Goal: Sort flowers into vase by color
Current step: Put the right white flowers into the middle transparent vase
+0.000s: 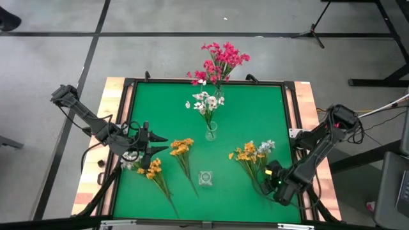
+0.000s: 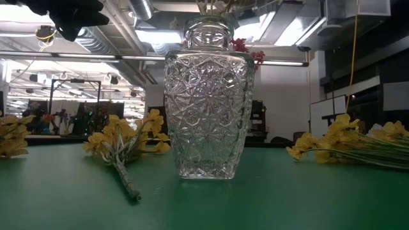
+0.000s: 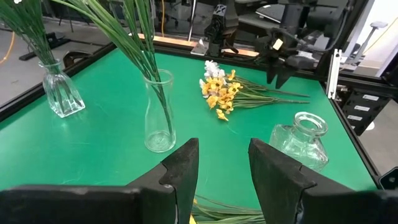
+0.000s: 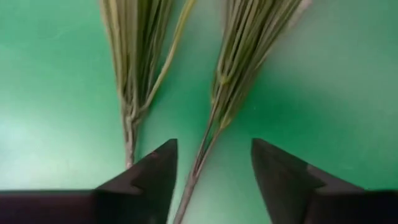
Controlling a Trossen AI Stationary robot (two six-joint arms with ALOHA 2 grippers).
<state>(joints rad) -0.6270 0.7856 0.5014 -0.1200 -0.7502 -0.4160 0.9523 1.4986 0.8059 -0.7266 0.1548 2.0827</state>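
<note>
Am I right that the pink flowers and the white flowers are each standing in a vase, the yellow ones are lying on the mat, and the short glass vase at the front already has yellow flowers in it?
Not quite. The short glass vase is empty, as the high view shows. The rest holds: pink flowers and white flowers stand in vases, and the yellow flowers lie on the mat.

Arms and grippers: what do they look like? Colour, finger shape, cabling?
Both arms are dark, jointed, with black cables along them. The left gripper and right gripper each have two matte black, wedge-shaped fingers. A small green light glows near the right wrist in the high view.
</note>
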